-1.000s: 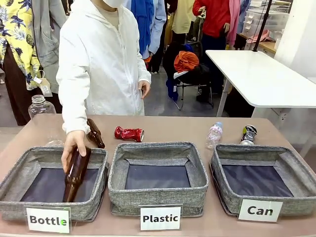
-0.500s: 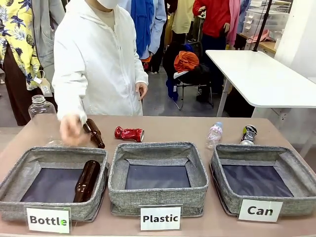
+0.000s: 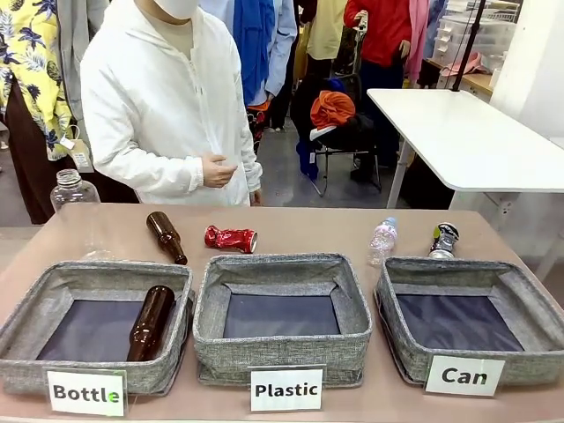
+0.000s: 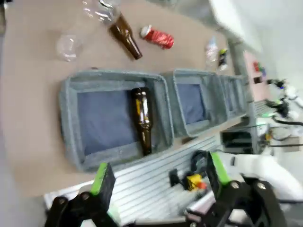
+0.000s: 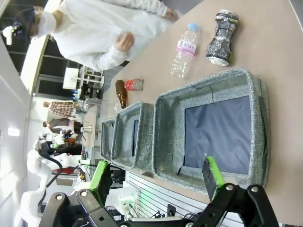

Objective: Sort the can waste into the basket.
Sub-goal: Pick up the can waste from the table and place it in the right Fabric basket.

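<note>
Basket (image 3: 458, 266) empty; red can (image 3: 231, 238), black can (image 3: 443, 240) near far edge of desk (image 3: 300, 227). No cans sorted; left jaws and right jaws wide.

Robot test lab, not a home. Brown desk (image 3: 300, 231) with three grey fabric baskets (image 3: 282, 264) behind printed signs (image 3: 286, 389): Bottle, Plastic, Can. Slotted metal mounting plate (image 4: 156, 163) at the desk edge. White table (image 3: 467, 132) and clear storage bins (image 3: 480, 35) behind.
</note>
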`<state>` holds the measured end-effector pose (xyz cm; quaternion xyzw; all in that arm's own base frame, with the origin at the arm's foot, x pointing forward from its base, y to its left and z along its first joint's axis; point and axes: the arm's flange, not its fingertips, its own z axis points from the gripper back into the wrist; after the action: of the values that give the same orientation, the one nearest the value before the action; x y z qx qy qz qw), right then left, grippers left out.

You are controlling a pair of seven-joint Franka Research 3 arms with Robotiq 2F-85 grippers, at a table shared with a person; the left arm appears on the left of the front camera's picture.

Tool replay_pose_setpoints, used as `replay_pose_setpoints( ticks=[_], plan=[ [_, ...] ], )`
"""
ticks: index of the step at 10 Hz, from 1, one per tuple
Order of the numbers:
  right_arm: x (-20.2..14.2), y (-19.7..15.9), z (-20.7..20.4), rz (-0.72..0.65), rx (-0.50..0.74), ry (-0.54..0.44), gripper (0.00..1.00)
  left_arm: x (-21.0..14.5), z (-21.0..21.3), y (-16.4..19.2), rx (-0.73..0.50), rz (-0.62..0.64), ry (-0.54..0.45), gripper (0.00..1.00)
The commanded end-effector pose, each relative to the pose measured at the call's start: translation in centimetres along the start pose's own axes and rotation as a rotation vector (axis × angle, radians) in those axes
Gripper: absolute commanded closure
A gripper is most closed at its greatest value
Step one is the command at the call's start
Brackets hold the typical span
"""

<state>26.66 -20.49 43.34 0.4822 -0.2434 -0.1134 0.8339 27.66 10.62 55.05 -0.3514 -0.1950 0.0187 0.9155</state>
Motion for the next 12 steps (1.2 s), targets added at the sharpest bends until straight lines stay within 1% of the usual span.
replay_pose_setpoints(
  ticks=[1,2,4,5,6,7,9,10,11,12],
  plan=[
    [0.3,-0.1,0.1,0.027,0.026,-0.022,0.0,4.4,-4.2,-3.3,0.202,-0.051,0.134,0.0],
    [0.3,-0.1,0.1,0.027,0.026,-0.022,0.0,6.0,-6.7,-5.3,0.289,-0.096,0.184,0.0],
    [0.3,-0.1,0.1,0.027,0.026,-0.022,0.0,9.3,-12.8,-9.0,0.41,-0.219,0.307,0.0],
    [0.3,-0.1,0.1,0.027,0.026,-0.022,0.0,10.2,-16.1,-10.5,0.466,-0.257,0.33,0.0],
    [0.3,-0.1,0.1,0.027,0.026,-0.022,0.0,11.1,-19.6,-11.9,0.531,-0.27,0.309,0.0],
    [0.3,-0.1,0.1,0.027,0.026,-0.022,0.0,11.8,-24.0,-13.3,0.542,-0.3,0.373,0.0],
    [0.3,-0.1,0.1,0.027,0.026,-0.022,0.0,11.1,-29.3,-14.3,0.524,-0.316,0.415,0.0],
    [0.3,-0.1,0.1,0.027,0.026,-0.022,0.0,10.3,-31.9,-14.4,0.544,-0.345,0.379,0.0],
    [0.3,-0.1,0.1,0.027,0.026,-0.022,0.0,9.4,-33.7,-14.6,0.536,-0.366,0.356,0.0],
    [0.3,-0.1,0.1,0.027,0.026,-0.022,0.0,9.0,-35.0,-14.8,0.527,-0.374,0.294,0.0]
  ],
)
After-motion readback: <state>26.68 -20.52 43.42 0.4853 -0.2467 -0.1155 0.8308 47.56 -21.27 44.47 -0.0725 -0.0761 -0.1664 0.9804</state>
